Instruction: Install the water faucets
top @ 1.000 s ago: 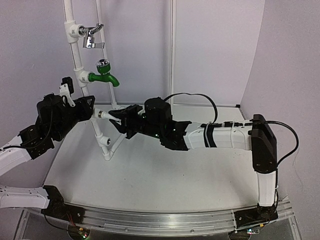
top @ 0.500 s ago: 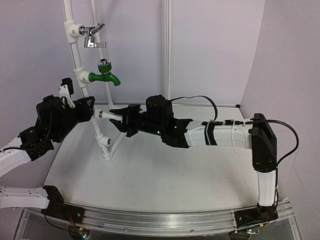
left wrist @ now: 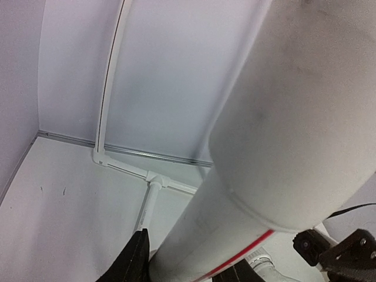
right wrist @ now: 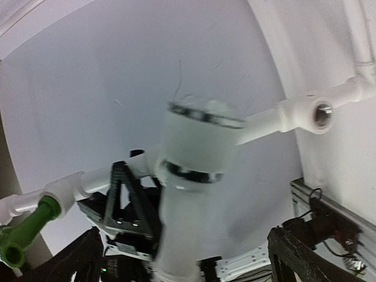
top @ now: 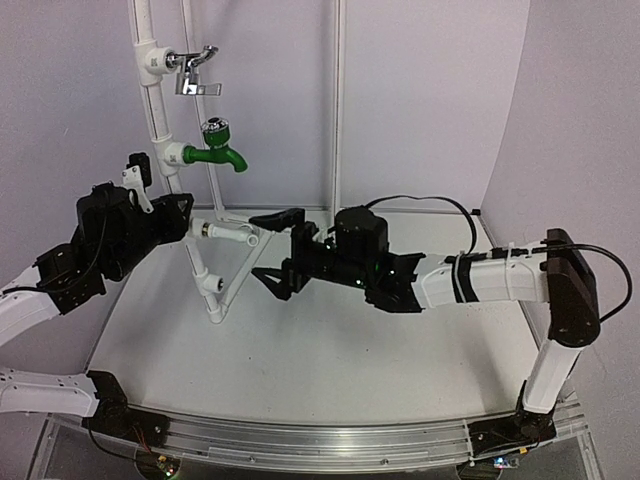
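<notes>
A white water faucet (top: pixel 230 234) with a chrome collar juts out sideways from a fitting on the white pipe stand (top: pixel 155 110). My right gripper (top: pixel 273 250) is open just right of the faucet's free end, one finger above it and one below, touching nothing. In the right wrist view the faucet (right wrist: pixel 194 176) fills the middle, blurred, between the wide-apart fingers of the right gripper (right wrist: pixel 188 258). My left gripper (top: pixel 180 215) is shut on the stand's pipe beside that fitting. In the left wrist view the pipe (left wrist: pixel 247 176) sits between the dark fingertips (left wrist: pixel 132 261).
Higher on the stand are a green-bodied tap (top: pixel 212 153) and an all-chrome lever tap (top: pixel 190 70). A lower fitting (top: pixel 210 284) on the stand has an open socket, also seen as the open fitting (right wrist: pixel 320 114). The stand's legs spread over the white table (top: pixel 300 360).
My right gripper has opened, let go of the white faucet and drawn back to the right. The faucet stays in the fitting. The left gripper keeps its hold on the pipe.
</notes>
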Motion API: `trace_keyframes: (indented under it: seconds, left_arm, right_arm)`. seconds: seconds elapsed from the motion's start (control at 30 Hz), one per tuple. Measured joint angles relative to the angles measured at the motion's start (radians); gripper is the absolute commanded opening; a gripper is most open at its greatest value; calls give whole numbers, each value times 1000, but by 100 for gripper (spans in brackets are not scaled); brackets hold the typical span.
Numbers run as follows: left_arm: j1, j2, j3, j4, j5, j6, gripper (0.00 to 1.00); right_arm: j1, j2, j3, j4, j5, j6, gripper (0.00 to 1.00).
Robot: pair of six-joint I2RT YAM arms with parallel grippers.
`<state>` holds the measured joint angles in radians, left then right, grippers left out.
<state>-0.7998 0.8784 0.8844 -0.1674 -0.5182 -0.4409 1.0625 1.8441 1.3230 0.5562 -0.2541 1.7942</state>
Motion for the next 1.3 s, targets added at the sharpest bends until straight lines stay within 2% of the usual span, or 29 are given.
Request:
trace_keyframes:
  seconds: [0.1,0.2,0.33,0.53,0.63,0.73,0.93,1.13,1.3]
  left_arm:
    - [-1,0,7,-12,0,-4,0]
    - [-4,0,14,-29,8,-5,0]
    - [-4,-1,23,-46,18,-6,0]
    - [-4,-5,28,-61,34,-6,0]
    - [-4,-5,31,-68,43,-4,0]
    - [-4,-5,32,-69,48,-4,0]
    - [-3,-7,32,-71,56,0,0]
    - [-2,-8,32,-73,68,3,0]
    - [-2,-9,37,-83,77,3,0]
  right_arm:
    - [-11,-37,-114,17,-20,-96,98]
    - [-41,-72,-152,23,-75,-338,98]
    - [-73,-198,-194,-100,-131,-915,98]
    - [-75,-397,-229,-240,-143,-1923,97]
    - [-87,-376,-195,-267,-140,-2297,93]
    - [-106,-299,-144,-284,-144,-2538,91]
    - [-123,-136,-30,-294,-206,-2788,87]
    - [-123,-51,16,-219,-268,-2834,84]
    - [-123,10,65,-163,-295,-2827,77]
